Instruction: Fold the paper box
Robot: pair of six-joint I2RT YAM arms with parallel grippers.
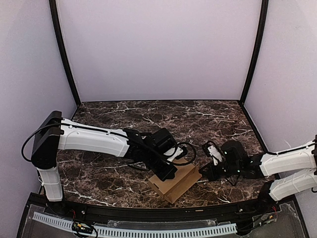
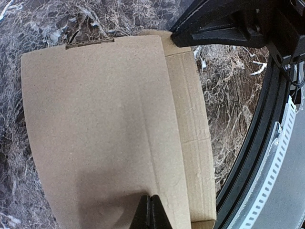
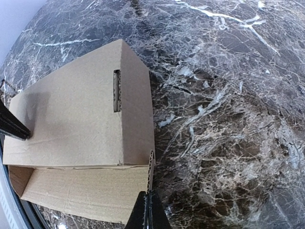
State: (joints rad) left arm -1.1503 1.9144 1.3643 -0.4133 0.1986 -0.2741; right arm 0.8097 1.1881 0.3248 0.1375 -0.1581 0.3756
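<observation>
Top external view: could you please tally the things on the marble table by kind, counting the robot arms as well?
Paper box: 1
Robot arms, left and right: 2
Total: 3

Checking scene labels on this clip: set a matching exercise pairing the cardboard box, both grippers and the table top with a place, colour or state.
1. plain brown cardboard paper box
2. left gripper
3. right gripper
4. marble-patterned table top

A. shut, tips at the box's side edge
B. dark with white veins
C. partly folded, lying near the table's front edge
D. shut, tips on the box's broad top panel

Pairs: 1-C; 2-D; 3-A; 4-B
</observation>
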